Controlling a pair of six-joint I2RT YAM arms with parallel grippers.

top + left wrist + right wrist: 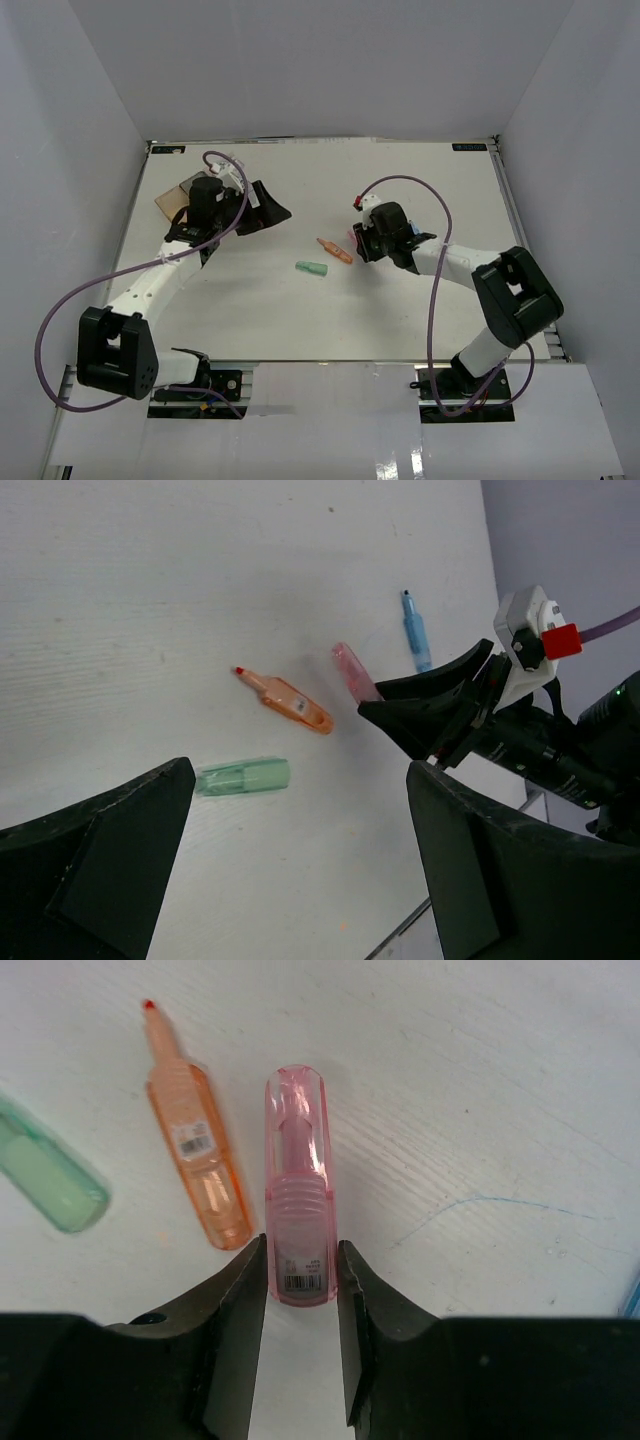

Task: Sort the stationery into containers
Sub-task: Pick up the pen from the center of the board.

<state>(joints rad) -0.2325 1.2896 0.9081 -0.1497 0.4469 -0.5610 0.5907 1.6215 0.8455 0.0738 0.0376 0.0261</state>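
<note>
A pink marker (298,1180) is held just above the white table, and my right gripper (300,1270) is shut on its rear end, both fingers pressing its sides. To its left lie an orange marker (198,1160) with its red tip bare and a green marker (45,1175). In the top view the orange marker (335,250) and green marker (312,268) sit just left of the right gripper (360,240). My left gripper (300,780) hangs wide open above the table, holding nothing. The containers (172,203) show only as a tan corner behind the left arm.
A blue marker (415,632) lies beyond the pink one, close to the right gripper. A thin blue pen line marks the table (500,1205). White walls enclose the table on three sides.
</note>
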